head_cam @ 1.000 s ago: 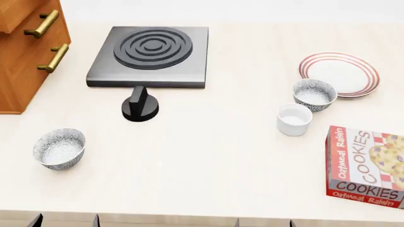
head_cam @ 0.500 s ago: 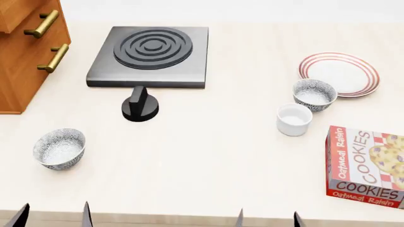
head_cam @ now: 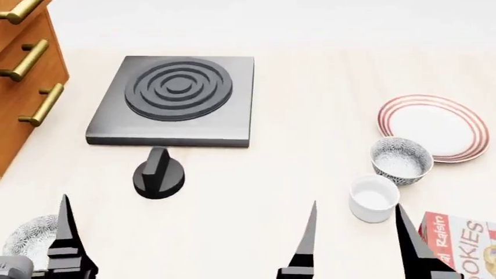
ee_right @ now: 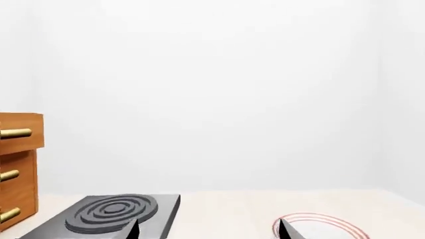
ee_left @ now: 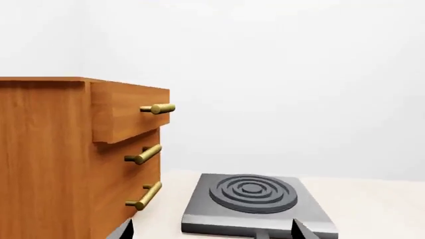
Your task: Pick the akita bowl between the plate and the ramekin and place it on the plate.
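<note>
Pale wooden counter (head_cam: 256, 192) fills my head view, with a white wall behind it in both wrist views. On the far left stands a brown drawer cabinet (head_cam: 20, 75) with brass handles, and beside it a dark grey hotplate (head_cam: 174, 99) with raised rings. A black knob (head_cam: 159, 174) lies just in front of the hotplate.

On the right side I see the plate (head_cam: 438, 127), white with thin red rings. The akita bowl (head_cam: 401, 160) stands just at the near left edge of the plate; I cannot tell if they touch. Nearer to me and a little to the left is the ramekin (head_cam: 373, 199), close to the bowl, so the bowl is between the two. A red cookie box (head_cam: 465, 244) lies at the near right corner. A second speckled bowl (head_cam: 27, 247) sits at the near left, partly hidden by my left arm.

My right gripper (head_cam: 356, 232) is at the near edge, its two dark fingers spread apart and holding nothing. The ramekin shows between these fingers in the head view, and the akita bowl is farther and slightly to the right of them, apart from the fingertips. My left gripper (ee_left: 209, 230) shows two separated fingertips in its wrist view, also empty, and it is well apart from the akita bowl, on the left side of the counter.
</note>
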`<state>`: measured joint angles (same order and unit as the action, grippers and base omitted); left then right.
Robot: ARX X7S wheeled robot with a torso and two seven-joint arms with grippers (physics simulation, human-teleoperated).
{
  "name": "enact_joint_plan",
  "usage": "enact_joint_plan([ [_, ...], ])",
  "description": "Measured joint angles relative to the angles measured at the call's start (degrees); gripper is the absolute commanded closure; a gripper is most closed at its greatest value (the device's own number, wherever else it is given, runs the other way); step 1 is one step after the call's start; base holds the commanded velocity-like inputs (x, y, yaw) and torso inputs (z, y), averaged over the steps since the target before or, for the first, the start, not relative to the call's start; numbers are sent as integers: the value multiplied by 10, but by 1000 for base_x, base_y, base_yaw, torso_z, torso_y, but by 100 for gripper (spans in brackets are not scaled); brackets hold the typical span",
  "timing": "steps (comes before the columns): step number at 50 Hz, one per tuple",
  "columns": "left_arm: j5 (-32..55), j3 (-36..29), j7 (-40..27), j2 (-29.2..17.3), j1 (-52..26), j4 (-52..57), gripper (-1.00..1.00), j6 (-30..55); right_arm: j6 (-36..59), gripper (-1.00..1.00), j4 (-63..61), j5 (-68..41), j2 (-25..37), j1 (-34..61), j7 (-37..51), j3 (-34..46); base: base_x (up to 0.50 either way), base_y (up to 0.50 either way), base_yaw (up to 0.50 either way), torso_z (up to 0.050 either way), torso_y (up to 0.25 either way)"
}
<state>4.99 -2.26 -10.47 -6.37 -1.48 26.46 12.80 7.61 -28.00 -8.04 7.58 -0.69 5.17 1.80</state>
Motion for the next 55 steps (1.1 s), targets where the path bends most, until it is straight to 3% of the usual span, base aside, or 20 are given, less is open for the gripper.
enact_joint_plan([
  [44, 24, -9, -31, -34, 5, 53, -100, 1, -18, -100, -75, 1, 39, -16, 26, 9, 500, 0, 0, 0, 0],
  [55, 27, -11, -37, -40, 6, 50, -100, -2, -17, -100, -65, -32, 42, -16, 21, 5, 29, -204, 0, 0, 0],
])
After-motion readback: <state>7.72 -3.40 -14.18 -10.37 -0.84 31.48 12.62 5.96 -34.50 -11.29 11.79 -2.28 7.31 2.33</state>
